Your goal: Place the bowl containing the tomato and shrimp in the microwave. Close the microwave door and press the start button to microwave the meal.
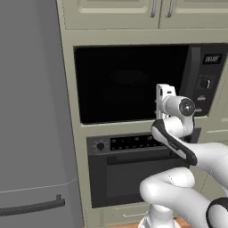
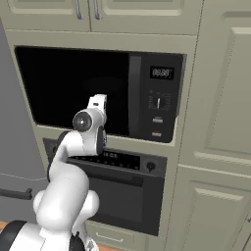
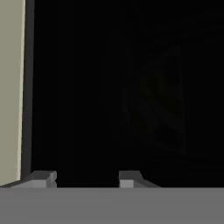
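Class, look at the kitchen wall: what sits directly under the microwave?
Under the microwave sits a black oven with a control strip and a knob. The robot's arm covers much of its left side.

Only text I can find: the small display (image 2: pixel 161 73) at the top of the control strip on the black built-in microwave (image 2: pixel 156 100) shows pale digits, roughly "00:00", too blurred to confirm. The black oven (image 2: pixel 115 160) panel below has tiny light markings, unreadable.

microwave (image 1: pixel 133 84) above oven (image 1: pixel 133 173), fridge (image 1: pixel 31 133) left
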Tool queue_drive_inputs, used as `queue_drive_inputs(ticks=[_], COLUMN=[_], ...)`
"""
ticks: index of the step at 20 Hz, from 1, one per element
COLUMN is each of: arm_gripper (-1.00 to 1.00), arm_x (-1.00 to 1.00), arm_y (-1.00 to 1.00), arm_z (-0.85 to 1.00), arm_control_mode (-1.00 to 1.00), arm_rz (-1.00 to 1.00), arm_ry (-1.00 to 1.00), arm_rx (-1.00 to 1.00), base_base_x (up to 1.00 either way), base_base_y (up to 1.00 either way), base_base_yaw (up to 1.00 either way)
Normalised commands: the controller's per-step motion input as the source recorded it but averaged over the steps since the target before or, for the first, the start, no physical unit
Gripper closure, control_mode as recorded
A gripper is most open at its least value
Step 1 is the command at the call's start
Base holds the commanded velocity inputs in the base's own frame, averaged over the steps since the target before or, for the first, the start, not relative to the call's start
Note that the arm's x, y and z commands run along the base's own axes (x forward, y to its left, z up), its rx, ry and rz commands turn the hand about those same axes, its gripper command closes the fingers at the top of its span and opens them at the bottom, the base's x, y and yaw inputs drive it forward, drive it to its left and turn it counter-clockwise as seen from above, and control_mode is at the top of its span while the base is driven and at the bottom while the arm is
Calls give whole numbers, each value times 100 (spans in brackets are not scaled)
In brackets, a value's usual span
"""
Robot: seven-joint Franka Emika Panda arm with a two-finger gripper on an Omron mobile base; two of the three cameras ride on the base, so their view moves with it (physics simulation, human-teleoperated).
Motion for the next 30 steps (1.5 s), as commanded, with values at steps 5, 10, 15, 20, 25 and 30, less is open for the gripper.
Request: queue_drive_inputs(ticks=[5, 10, 15, 20, 25, 30], arm_gripper=[-100, -100, -100, -100, -100, -100], arm_x=[67, 11, -88, -54, -12, -6], arm_y=[-36, -24, -6, -6, -41, -72], arm_z=[0, 0, 20, 75, 38, 3], arm_control_mode=[-100, -100, -100, -100, -100, -100], arm_rz=[28, 22, 5, 0, 0, 1], arm_ry=[9, 1, 0, 0, 12, 8], arm_rx=[3, 0, -3, -2, 0, 0], base_base_x=[0, 0, 0, 0, 0, 0], base_base_y=[0, 0, 0, 0, 0, 0], base_base_yaw=[0, 0, 0, 0, 0, 0])
